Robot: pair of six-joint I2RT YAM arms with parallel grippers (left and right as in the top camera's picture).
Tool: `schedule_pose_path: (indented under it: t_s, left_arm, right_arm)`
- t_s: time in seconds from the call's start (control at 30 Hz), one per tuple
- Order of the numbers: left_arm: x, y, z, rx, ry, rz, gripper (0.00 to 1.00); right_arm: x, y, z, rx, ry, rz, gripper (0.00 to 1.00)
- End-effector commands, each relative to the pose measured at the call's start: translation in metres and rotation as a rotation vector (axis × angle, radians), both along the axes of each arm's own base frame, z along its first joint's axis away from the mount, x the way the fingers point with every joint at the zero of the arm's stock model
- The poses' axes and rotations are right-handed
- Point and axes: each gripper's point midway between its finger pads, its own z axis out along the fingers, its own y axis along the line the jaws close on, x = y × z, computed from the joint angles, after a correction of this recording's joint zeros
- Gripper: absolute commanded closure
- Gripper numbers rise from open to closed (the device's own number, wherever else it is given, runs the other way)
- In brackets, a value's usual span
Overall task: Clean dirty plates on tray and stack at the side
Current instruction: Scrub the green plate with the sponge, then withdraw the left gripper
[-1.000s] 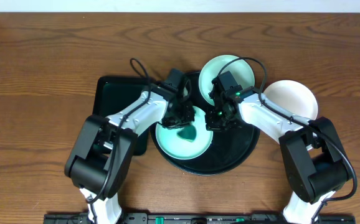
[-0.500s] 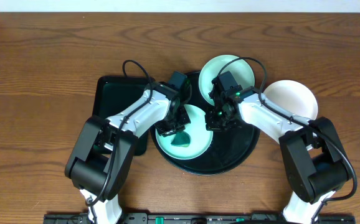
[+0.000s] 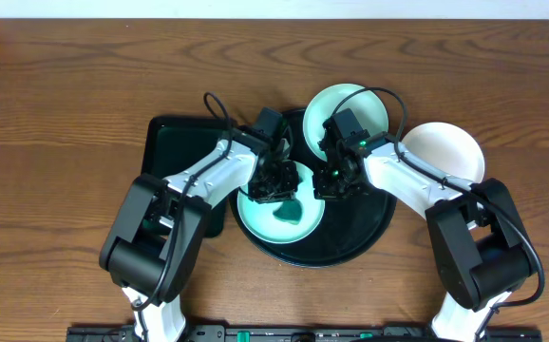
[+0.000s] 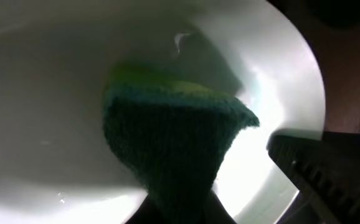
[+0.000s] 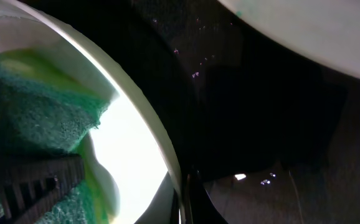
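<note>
A pale mint plate point(image 3: 260, 220) lies on the front left of the round black tray point(image 3: 365, 223). My left gripper point(image 3: 275, 180) is shut on a green sponge point(image 3: 288, 208) and presses it into this plate; the sponge fills the left wrist view point(image 4: 167, 143) above my fingers point(image 4: 180, 211). My right gripper point(image 3: 335, 182) is shut on the plate's right rim, seen in the right wrist view point(image 5: 149, 124) between my fingers point(image 5: 189, 199). A second mint plate point(image 3: 349, 106) sits at the tray's back. A white plate point(image 3: 450, 152) lies at the right, by the tray's edge.
A rectangular black tray point(image 3: 175, 152) lies left of the round tray, under my left arm. Brown wood-grain tabletop point(image 3: 56, 142) stretches to the left, right and back. Both arms meet over the round tray.
My left gripper swept the sponge across the mint plate, first toward the left and then back to the right. My right gripper stayed still on the rim.
</note>
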Motion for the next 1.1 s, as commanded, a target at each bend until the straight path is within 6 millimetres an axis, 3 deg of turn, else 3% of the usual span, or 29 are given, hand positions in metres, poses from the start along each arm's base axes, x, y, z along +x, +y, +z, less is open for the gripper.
schedule_pose_path:
  t_s: [0.0,0.1,0.23,0.43,0.67,0.73,0.9,1.07]
  left_arm:
    - [0.004,0.045,-0.028,0.281,-0.003,0.175,0.93]
    - [-0.004,0.093,-0.030,0.536,0.027,0.454,0.93]
    - [-0.021,0.101,-0.028,0.590,0.105,0.577,0.93]
    - [-0.042,0.047,-0.028,0.387,0.198,0.353,0.93]
    - [-0.033,-0.012,-0.023,0.166,0.026,-0.017,0.93]
    - [-0.029,-0.016,-0.023,0.158,-0.006,-0.036,0.93]
    - [-0.011,0.010,-0.028,0.276,-0.054,0.081,0.93]
    - [0.004,0.067,-0.020,0.486,-0.050,0.290,0.93]
  right_arm:
    - [0.002,-0.004,-0.009,-0.039,0.002,-0.015,0.99]
    - [0.002,-0.004,-0.009,-0.039,0.002,-0.015,0.99]
    - [0.002,-0.004,-0.009,-0.039,0.001,-0.015,0.99]
    - [0.002,-0.004,-0.009,-0.039,0.001,-0.016,0.99]
    - [0.001,-0.003,-0.008,-0.033,0.007,-0.014,0.99]
    - [0.001,-0.003,-0.009,-0.035,0.010,-0.015,0.99]
    - [0.000,-0.003,-0.009,-0.035,0.008,-0.008,0.99]
    - [0.001,-0.003,-0.009,-0.035,0.008,-0.008,0.99]
